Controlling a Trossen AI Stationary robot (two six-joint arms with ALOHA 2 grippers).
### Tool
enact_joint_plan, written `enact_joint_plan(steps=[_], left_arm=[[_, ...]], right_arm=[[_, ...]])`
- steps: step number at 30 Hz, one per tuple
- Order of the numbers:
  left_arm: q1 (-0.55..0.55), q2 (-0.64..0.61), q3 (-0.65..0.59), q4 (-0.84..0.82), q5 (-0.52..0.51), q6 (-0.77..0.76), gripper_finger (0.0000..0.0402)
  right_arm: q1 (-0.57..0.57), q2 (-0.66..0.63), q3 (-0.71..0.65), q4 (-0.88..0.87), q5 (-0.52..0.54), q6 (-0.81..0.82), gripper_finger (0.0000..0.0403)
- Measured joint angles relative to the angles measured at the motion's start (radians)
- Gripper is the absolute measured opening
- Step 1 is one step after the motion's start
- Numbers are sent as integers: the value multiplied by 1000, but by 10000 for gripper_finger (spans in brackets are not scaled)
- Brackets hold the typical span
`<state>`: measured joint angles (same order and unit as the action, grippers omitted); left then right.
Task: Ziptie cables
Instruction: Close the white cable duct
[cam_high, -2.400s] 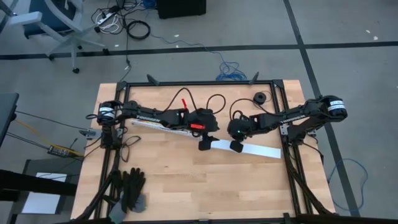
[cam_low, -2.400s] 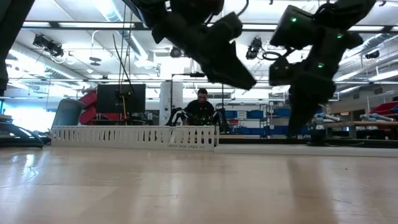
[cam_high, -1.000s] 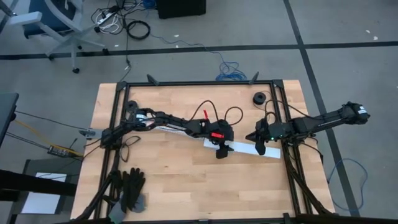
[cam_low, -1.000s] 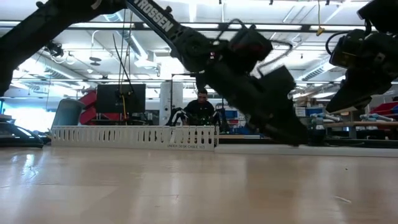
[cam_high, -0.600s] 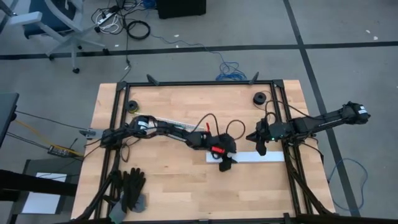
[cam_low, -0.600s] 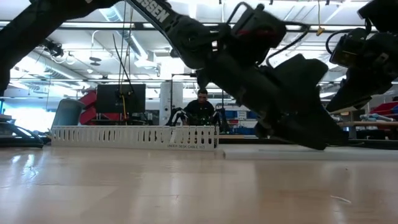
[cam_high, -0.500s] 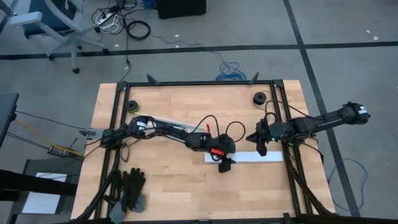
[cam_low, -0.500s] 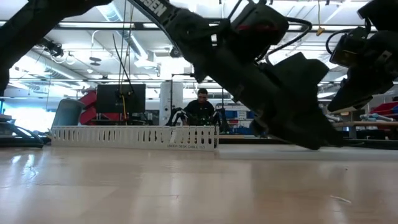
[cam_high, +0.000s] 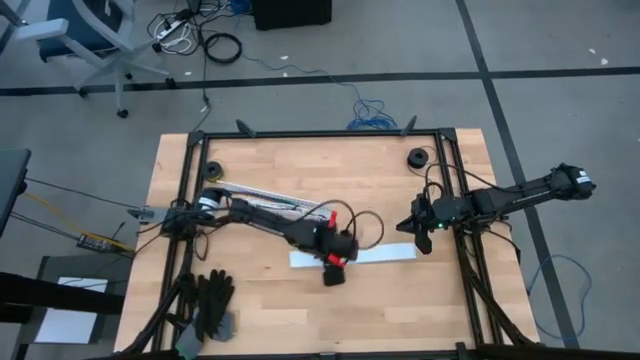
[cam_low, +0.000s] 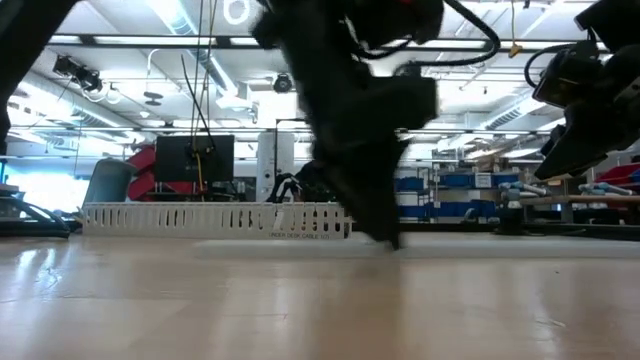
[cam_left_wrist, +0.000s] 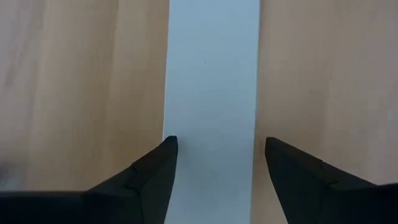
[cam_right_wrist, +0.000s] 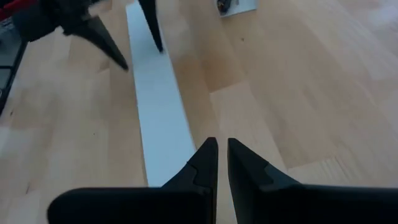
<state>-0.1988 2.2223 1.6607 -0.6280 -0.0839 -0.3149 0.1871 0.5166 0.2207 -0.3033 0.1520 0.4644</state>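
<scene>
The right pincer (cam_right_wrist: 222, 163), fingers nearly together, hangs above the wooden bench (cam_right_wrist: 298, 93) over the near end of a flat white strip (cam_right_wrist: 158, 112), whose far end the left pincer (cam_right_wrist: 127, 37) straddles.

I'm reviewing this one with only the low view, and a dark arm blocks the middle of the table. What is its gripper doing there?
Observer: That is the left gripper, fingers apart, one at each long edge of a flat white plastic strip lying on the wooden table.
Operator: And the arm at the right?
Observer: The right gripper is shut, near the strip's other end, holding nothing.
Operator: Any loose coloured wires?
Observer: I can make out a blue one on the floor beyond the table, and yellow at the table's left, in the high view.
</scene>
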Motion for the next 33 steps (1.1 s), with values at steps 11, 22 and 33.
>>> enact_joint_plan(steps=[11, 22, 33], left_arm=[[-122, -145, -190, -210, -149, -142, 209], [-210, -562, -674, 63, -216, -306, 183], [-125, -624, -839, 633, -230, -134, 170]], right_arm=[[0, 0, 0, 69, -10, -31, 20], [-1, 1, 0, 191, -11, -32, 20], [-65, 326, 99, 415, -7, -40, 3]])
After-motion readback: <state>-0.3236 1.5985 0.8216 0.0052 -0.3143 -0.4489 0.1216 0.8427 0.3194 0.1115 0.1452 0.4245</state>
